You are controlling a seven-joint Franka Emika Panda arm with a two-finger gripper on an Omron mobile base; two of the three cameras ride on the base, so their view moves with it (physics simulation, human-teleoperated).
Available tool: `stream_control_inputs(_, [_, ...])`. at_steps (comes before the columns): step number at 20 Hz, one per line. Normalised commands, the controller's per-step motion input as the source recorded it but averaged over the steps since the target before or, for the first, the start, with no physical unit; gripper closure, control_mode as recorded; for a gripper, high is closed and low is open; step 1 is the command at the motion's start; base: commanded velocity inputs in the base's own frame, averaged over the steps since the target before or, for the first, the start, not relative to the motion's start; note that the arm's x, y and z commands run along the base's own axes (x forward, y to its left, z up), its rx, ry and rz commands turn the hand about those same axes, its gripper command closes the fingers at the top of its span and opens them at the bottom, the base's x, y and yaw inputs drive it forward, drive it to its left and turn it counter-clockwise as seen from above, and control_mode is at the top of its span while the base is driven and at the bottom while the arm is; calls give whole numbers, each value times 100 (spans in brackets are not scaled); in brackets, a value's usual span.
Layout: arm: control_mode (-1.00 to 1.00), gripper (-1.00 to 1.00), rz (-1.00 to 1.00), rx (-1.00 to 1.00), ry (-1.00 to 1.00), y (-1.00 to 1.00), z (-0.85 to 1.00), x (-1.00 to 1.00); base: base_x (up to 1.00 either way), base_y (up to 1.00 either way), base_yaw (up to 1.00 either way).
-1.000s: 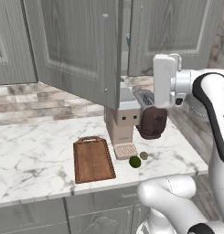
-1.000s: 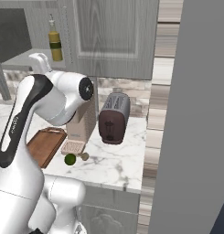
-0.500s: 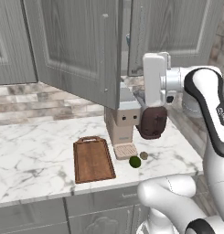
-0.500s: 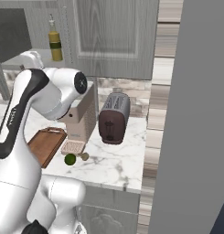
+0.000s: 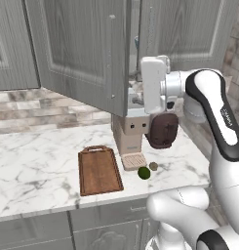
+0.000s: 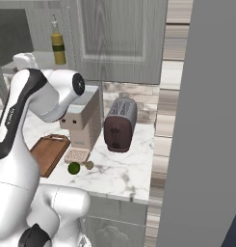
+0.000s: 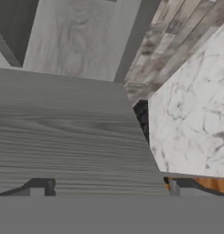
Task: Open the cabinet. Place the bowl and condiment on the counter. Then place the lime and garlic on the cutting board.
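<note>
Up by the cabinet (image 5: 87, 53) door's edge, the gripper (image 7: 104, 186) held its fingers wide. Lime (image 5: 144, 172) and garlic (image 5: 153, 166) lay near the counter's (image 5: 38, 166) front edge, beside the cutting board (image 5: 98, 171).

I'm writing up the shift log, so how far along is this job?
Done: one cabinet door stands swung open. In hand: nothing; the open gripper faces that door. Left: the bottle sits on the shelf, and the lime and garlic lie on the counter beside the cutting board.

The cabinet (image 5: 82, 53) was grey wood-grain; the counter (image 5: 38, 166) white, grey-veined; the board (image 5: 99, 171) dark brown; the lime (image 5: 144, 173) green.
</note>
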Motion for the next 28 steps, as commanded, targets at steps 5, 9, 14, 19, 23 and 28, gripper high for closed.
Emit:
stream_control_inputs(5, [-100,-100,11,0,0,24,-1,14,0,0,0])
stream_control_inputs(9, [-100,-100,12,0,0,27,-3,14,0,0,0])
stream_control_inputs(14, [-100,-100,13,0,0,25,-2,10,0,0,0])
stream_control_inputs(19, [-100,-100,12,0,0,25,0,3,0,0,0])
stream_control_inputs(23, [-100,-100,12,0,0,34,0,0,0,0,0])
stream_control_inputs(28, [-100,-100,11,0,0,38,0,-9,0,0,0])
